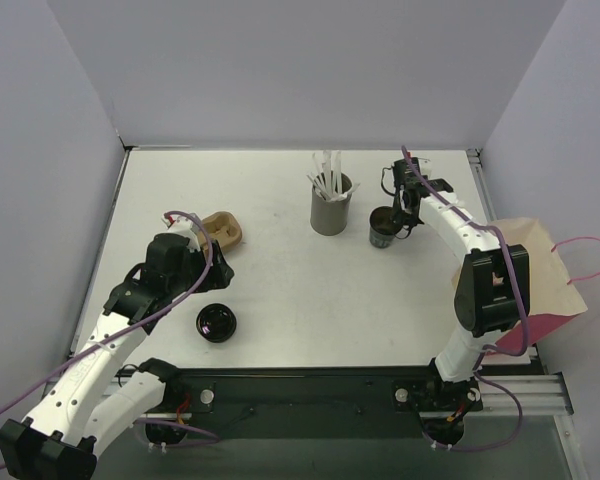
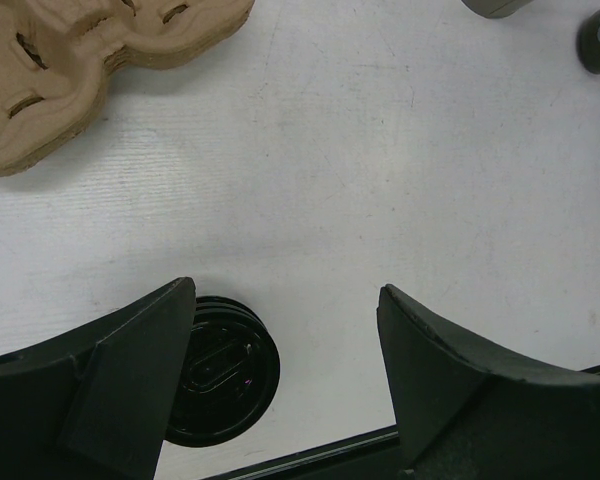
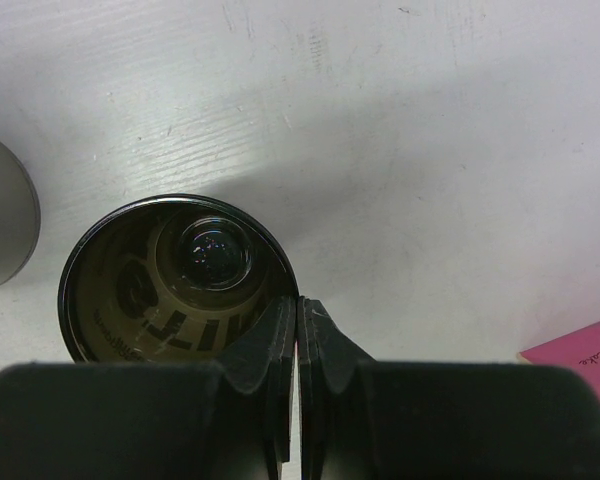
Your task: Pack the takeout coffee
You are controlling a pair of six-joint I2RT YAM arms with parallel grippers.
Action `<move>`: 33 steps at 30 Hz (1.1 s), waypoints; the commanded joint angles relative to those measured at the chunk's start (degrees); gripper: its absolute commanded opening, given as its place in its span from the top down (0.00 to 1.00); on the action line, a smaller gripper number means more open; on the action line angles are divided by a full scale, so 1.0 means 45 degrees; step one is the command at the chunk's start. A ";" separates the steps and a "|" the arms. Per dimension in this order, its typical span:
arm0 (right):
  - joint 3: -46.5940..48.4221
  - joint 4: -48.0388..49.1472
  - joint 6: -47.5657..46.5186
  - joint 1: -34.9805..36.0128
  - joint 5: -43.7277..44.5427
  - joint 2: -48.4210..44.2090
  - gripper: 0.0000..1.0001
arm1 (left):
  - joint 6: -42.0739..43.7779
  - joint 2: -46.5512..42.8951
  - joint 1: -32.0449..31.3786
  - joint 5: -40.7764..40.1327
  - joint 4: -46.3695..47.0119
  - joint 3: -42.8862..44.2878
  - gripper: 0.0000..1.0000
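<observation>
Black fingers (image 3: pixel 270 345) of the right gripper (image 3: pixel 298 310) fill the bottom of the right wrist view, pressed together with no gap showing. They are clamped on the thin wall of the small, dark, round-rimmed takeout coffee cup (image 3: pixel 130 290). One finger reaches inside the mouth, the other lies against the outside, and the rim runs into the seam between them.

From above, the takeout coffee cup (image 1: pixel 382 230) stands upright on the white table (image 1: pixel 300 290), right of centre. It is near the grey cylindrical straw holder (image 1: pixel 330 212) with its white straws, but apart from it. Its long axis is vertical and its mouth is open, with no lid on it. The right gripper comes at it from above and holds the rim on the side facing right and away from the arm bases. The cup therefore sits off-centre from the grip, toward the straw holder. I judge that a lift turns on this offset: held at one point of the rim, the cup may tilt as it leaves the table.

The left gripper (image 2: pixel 285 290) hovers with its jaws wide apart and nothing between them, well apart from the cup. It is near the flat round black plastic lid (image 2: pixel 225 370), and the moulded brown cardboard cup carrier (image 2: pixel 80 60) lies beyond. A tan paper bag (image 1: pixel 525 250) lies at the table's right edge, on the right arm's side.
</observation>
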 commanded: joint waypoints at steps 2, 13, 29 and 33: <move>0.0454 -0.0405 0.0141 -0.0198 -0.0041 0.0042 1.00 | 0.0038 0.0029 -0.0024 0.0129 0.0152 0.0030 0.17; 0.0259 0.0043 0.0513 -0.0393 -0.0705 -0.0779 1.00 | 0.0038 0.0029 -0.0024 0.0129 0.0152 0.0030 0.17; -0.0267 0.0259 0.0708 -0.0589 -0.0725 -0.1501 1.00 | 0.0038 0.0068 -0.0024 0.0129 0.0132 0.0049 0.17; -0.0736 0.0278 0.0884 -0.0803 -0.0588 -0.1599 1.00 | 0.0038 0.0087 -0.0024 0.0129 0.0112 0.0030 0.17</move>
